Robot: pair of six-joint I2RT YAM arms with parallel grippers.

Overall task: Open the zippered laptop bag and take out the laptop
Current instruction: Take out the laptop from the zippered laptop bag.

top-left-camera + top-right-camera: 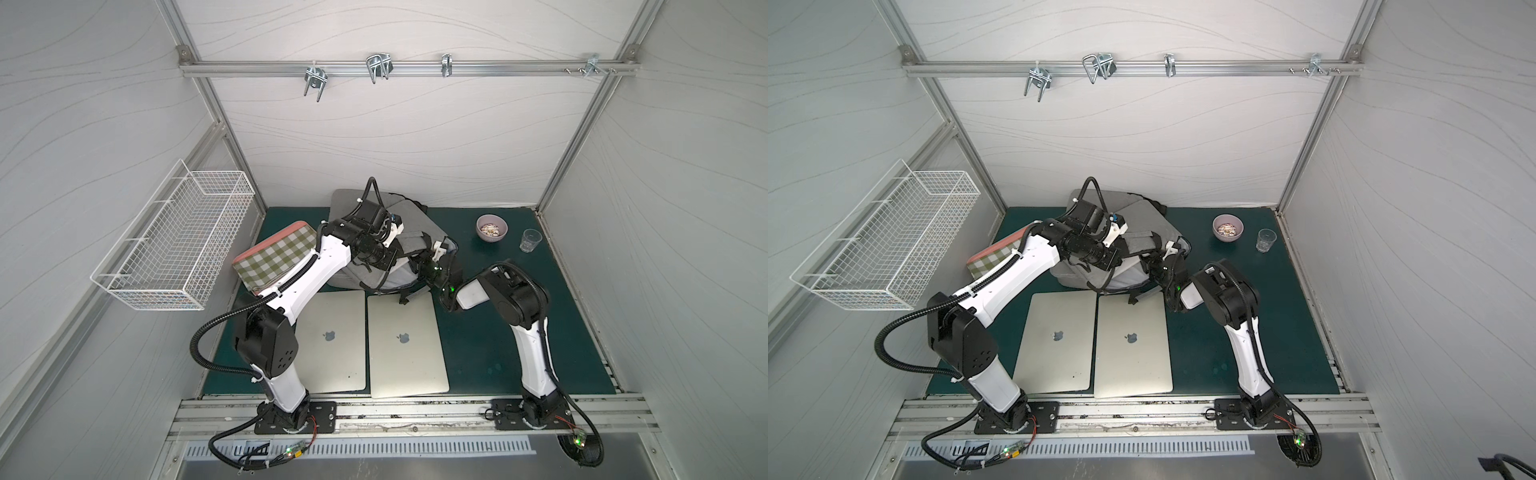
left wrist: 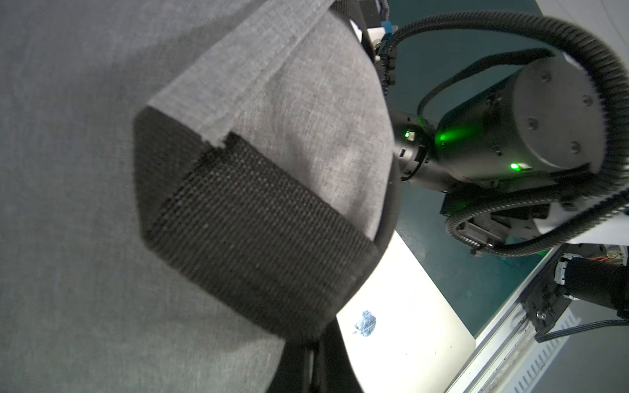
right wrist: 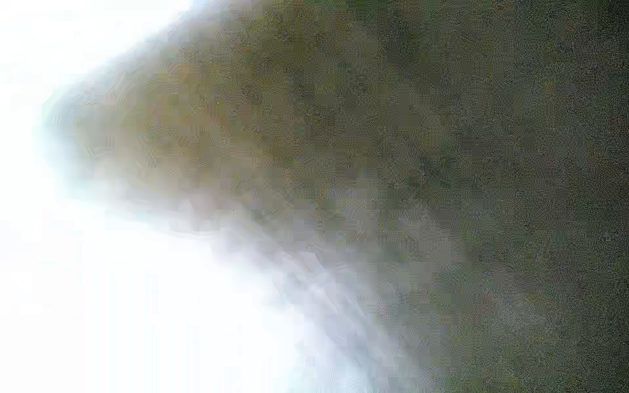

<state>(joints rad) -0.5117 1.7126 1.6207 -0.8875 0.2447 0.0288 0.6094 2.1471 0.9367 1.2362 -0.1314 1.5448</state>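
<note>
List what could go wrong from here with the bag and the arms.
1. Straps of the gray bag reach the far edge of the laptop nearer the right arm; tugging the bag could drag or scratch it.
2. The bowl and glass stand near that arm's elbow; a wide swing might knock them.

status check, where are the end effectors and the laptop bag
Left end effector shut atop the grey bag, hold unclear. Right end effector at its side edge, opening unreadable. Two closed laptops flat on mat before the bag.
</note>
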